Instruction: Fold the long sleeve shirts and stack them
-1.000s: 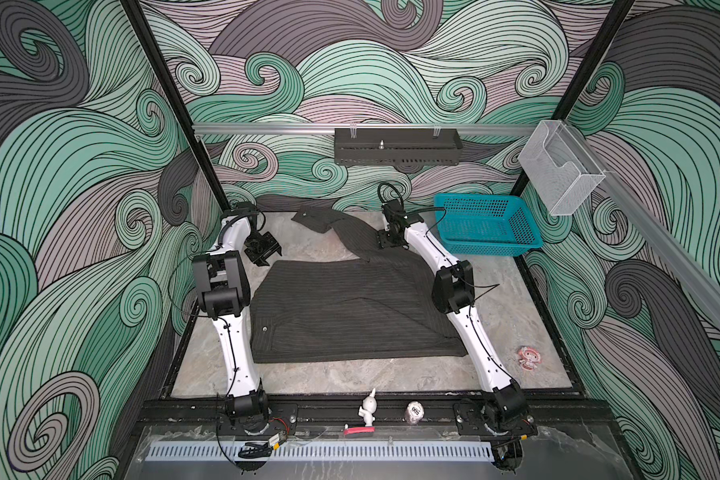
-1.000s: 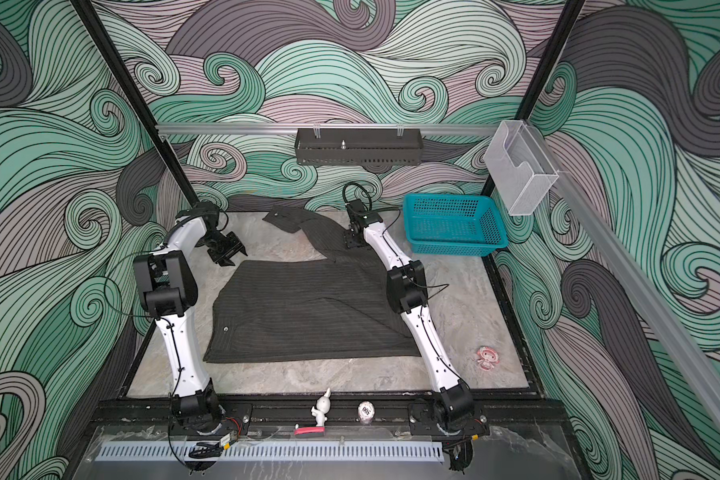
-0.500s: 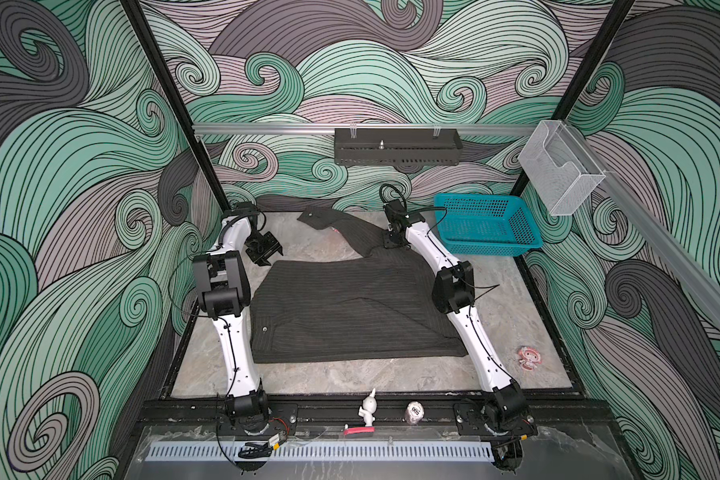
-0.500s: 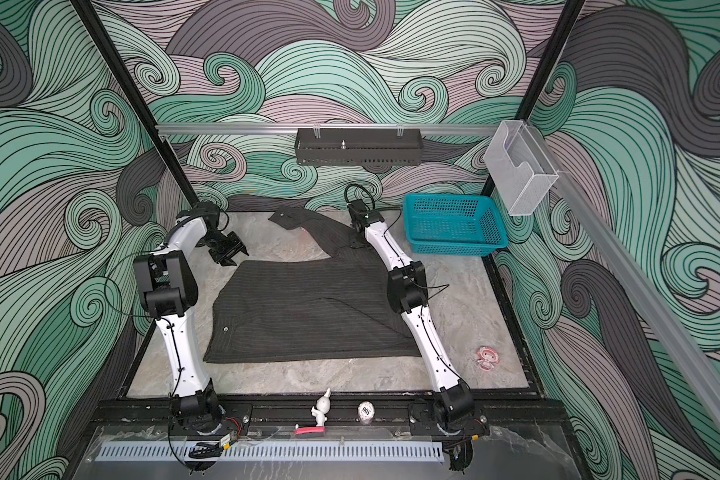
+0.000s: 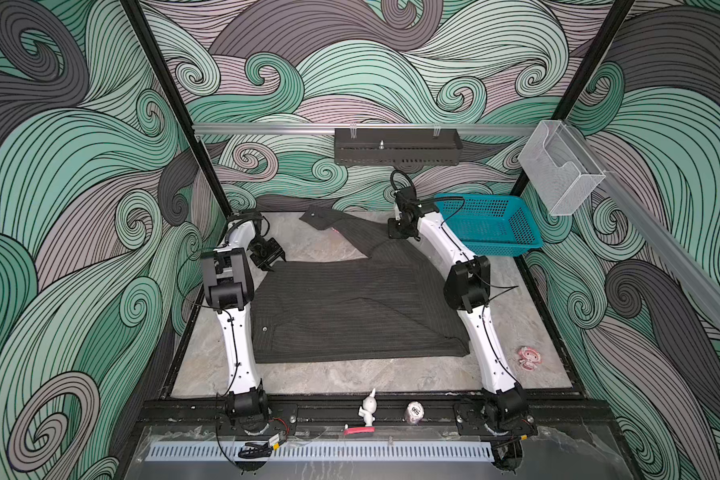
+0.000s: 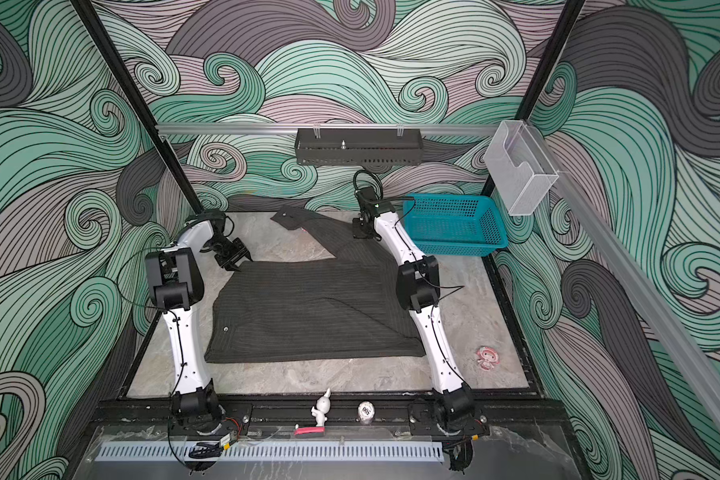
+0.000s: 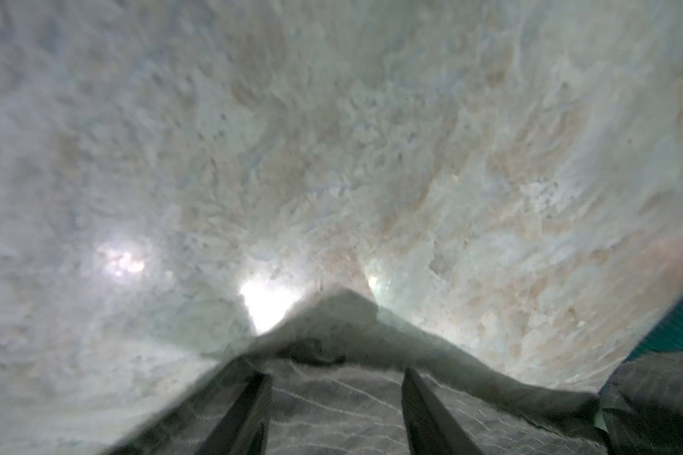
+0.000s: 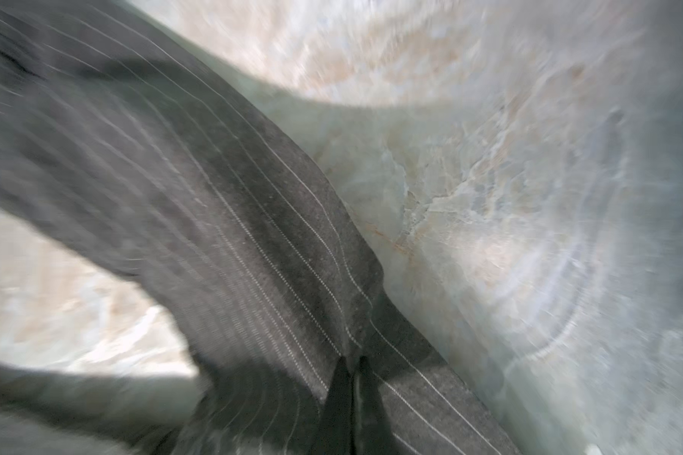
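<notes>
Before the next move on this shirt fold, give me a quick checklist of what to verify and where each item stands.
1. The right tool shut on the sleeve of the shirt: ok, striped cloth is pinched between closed jaws.
2. The left tool gripping: not ok, its jaws stand apart over the shirt's far corner.
3. The shirt lying flat on the table: not ok, the right tool holds the sleeve up off it.
4. The basket clear of the sleeve: ok, it stands apart.
5. How many layers the right tool holds: cannot tell, the view is blurred.
</notes>
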Robot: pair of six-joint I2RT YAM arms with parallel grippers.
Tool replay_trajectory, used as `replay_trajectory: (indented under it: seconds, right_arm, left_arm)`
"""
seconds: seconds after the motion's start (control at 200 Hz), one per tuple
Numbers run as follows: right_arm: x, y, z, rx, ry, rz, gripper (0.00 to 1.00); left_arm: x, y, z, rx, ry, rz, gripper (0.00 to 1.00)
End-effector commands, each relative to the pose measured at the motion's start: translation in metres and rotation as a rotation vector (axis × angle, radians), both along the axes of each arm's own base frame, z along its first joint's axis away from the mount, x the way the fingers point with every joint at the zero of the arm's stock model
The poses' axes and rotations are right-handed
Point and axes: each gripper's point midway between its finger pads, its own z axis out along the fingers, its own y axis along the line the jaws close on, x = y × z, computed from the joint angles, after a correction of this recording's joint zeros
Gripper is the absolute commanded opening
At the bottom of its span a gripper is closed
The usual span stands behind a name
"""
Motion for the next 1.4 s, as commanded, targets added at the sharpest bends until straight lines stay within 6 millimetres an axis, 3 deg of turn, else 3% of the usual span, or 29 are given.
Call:
replay_trajectory:
  seconds: [0.0, 0.2, 0.43, 0.49, 0.635, 0.735, 0.966, 1.091, 1.391]
  right_arm:
    - [-0.008, 0.006, 0.021, 0.032, -0.015, 0.004, 0.0]
    - [-0.021, 0.012, 0.013, 0.03, 0.02, 0.022, 0.0]
    - [-0.024, 0.012, 0.009, 0.03, 0.031, 0.022, 0.0]
    - [-0.025, 0.012, 0.009, 0.028, 0.03, 0.023, 0.0]
    - [-0.026, 0.011, 0.01, 0.025, 0.031, 0.024, 0.0]
    - [-0.026, 0.008, 0.015, 0.024, 0.023, 0.022, 0.0]
    - [-0.029, -0.005, 0.048, 0.027, -0.024, -0.007, 0.0]
    - [-0.04, -0.007, 0.065, 0.049, -0.038, -0.012, 0.0]
    - [-0.096, -0.016, 0.074, 0.084, -0.006, -0.022, 0.0]
  left_arm:
    - [0.009, 0.006, 0.004, 0.027, -0.008, -0.01, 0.56]
    - [0.008, 0.012, -0.005, 0.08, 0.042, -0.044, 0.54]
    - [-0.003, -0.003, -0.016, 0.071, 0.103, -0.111, 0.49]
    - [-0.007, -0.003, -0.017, 0.084, 0.118, -0.123, 0.42]
    - [-0.007, -0.001, -0.014, 0.099, 0.117, -0.133, 0.13]
    - [-0.003, 0.003, -0.006, 0.124, 0.097, -0.13, 0.0]
    - [-0.003, 0.023, 0.021, 0.236, 0.077, -0.124, 0.0]
    - [-0.008, 0.023, 0.035, 0.245, 0.061, -0.135, 0.0]
    - [-0.039, 0.008, 0.062, 0.222, 0.003, -0.196, 0.0]
